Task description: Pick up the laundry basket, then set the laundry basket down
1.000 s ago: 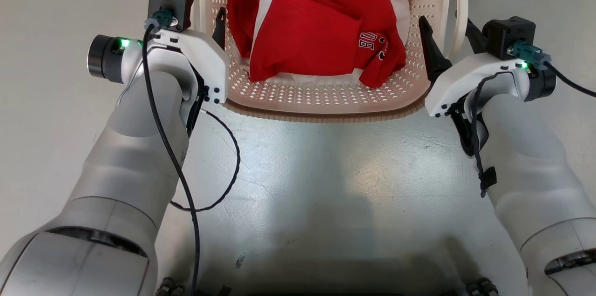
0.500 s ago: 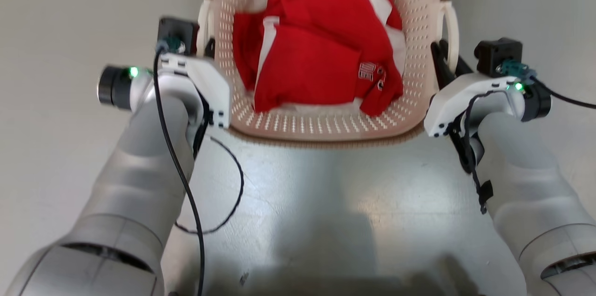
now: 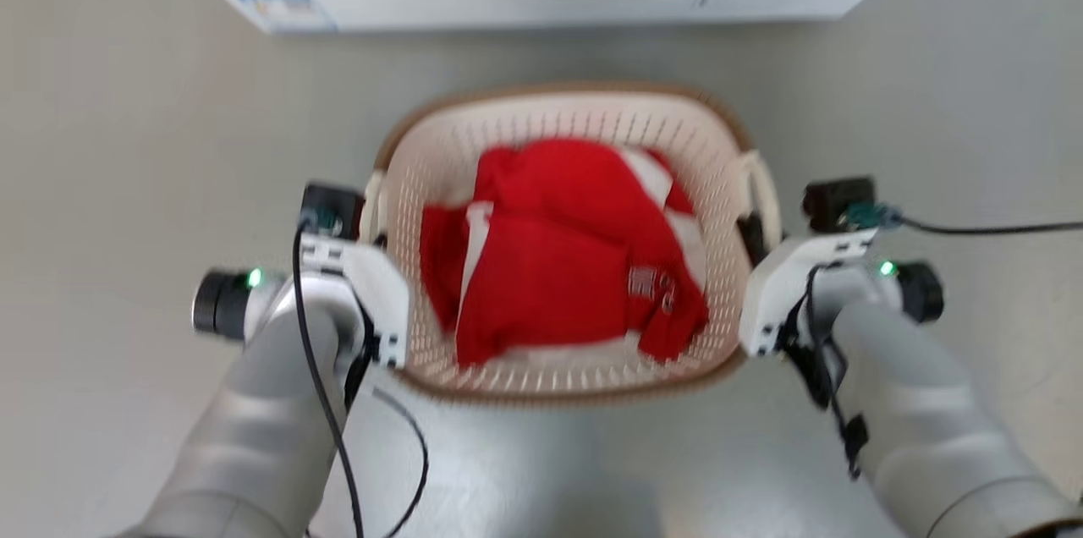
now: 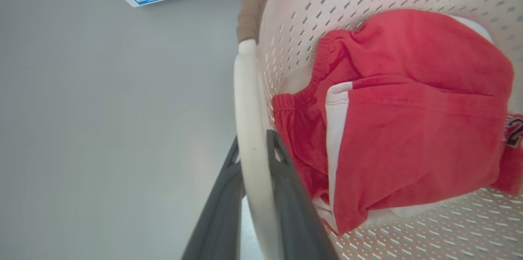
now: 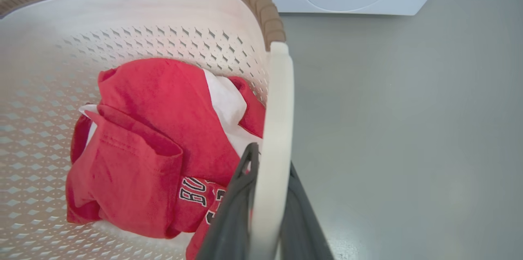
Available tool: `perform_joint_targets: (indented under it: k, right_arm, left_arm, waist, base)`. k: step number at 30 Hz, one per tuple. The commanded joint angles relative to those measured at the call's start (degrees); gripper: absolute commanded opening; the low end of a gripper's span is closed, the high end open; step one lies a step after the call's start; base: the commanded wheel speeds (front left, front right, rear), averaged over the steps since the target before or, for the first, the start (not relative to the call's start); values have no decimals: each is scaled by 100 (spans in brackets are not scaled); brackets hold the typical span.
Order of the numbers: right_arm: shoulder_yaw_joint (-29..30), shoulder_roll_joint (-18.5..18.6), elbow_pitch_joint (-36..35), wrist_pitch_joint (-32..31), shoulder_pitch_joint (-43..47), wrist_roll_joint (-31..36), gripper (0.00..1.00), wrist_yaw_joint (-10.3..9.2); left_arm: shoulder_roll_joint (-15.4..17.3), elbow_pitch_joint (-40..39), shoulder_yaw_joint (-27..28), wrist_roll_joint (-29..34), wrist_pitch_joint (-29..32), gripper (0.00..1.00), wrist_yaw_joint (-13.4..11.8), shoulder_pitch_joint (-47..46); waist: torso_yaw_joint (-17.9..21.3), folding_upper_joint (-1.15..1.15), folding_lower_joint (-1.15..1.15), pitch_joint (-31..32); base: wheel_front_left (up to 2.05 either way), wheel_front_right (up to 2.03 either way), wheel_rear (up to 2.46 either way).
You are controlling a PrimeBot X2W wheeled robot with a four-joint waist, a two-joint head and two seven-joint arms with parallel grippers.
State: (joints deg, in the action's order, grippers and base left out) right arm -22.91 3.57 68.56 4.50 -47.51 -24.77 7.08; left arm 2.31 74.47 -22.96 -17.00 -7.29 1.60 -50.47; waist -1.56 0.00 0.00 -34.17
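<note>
Head view shows the laundry basket (image 3: 558, 91) of red clothes (image 3: 558, 267) on the near side of a washing machine (image 3: 541, 9), with the left gripper (image 4: 253, 145) and right gripper (image 5: 271, 158) each clamped on a white side handle (image 4: 247, 100) at its left and right; pick-up seems underway, and next needs a level, matched lift.

Bare floor (image 3: 127, 183) lies open either side of the laundry basket (image 3: 558, 117). The washing machine (image 3: 541, 7) stands near, beyond it.
</note>
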Motion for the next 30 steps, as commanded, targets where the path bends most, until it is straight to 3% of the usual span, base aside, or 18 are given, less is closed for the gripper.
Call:
perform_joint_targets:
  k: [1,8,30]
  right_arm:
    - [-227,-69,-157,-71,299,-141,0,41]
    - [-726,-69,-199,-280,631,-675,0,41]
    - [-1640,-69,-99,-801,1809,-1736,0,41]
  left_arm:
    - [249,-53,46,35,12,0,39,204]
    - [319,-52,-87,11,352,0,245,667]
    - [303,-52,-485,-26,880,0,454,1828]
  waist:
    - [215,0,0,623]
    - [328,0,0,1580]
    - [212,0,0,3349]
  base:
    - [0,0,0]
    - [0,0,0]
    - [0,0,0]
